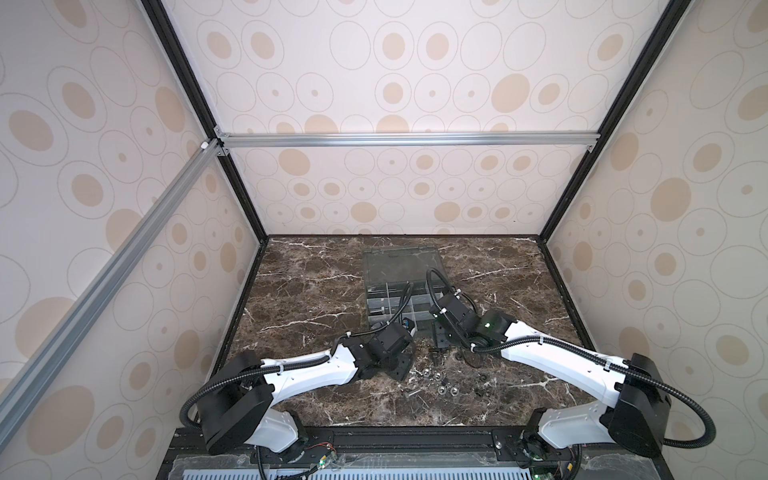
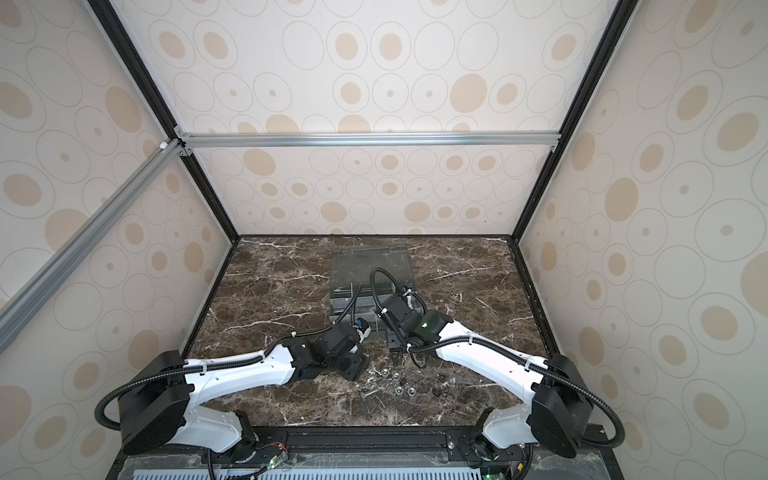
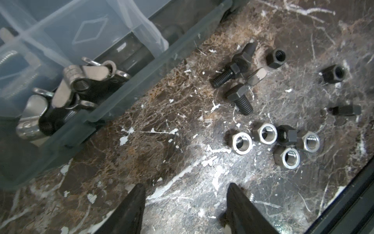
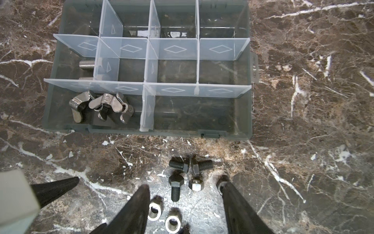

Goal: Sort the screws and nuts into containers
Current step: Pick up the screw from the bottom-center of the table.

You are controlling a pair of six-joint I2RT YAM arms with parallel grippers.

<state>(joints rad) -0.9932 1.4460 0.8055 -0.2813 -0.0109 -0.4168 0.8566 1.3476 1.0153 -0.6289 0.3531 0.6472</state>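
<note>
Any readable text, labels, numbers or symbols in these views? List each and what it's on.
No word or number is legible in any view.
wing nuts: stamped marks on the wings, too blurred to read.
dividers: embossed diamond outlines on the long ones, triangle outlines on the short ones; symbols only, no text.

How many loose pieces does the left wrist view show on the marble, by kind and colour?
Black bolts: 3
Black nuts: 3
Silver nuts: 5
Silver bolt, mostly hidden: 1
Black piece, kind unclear: 1
Total: 13
</note>
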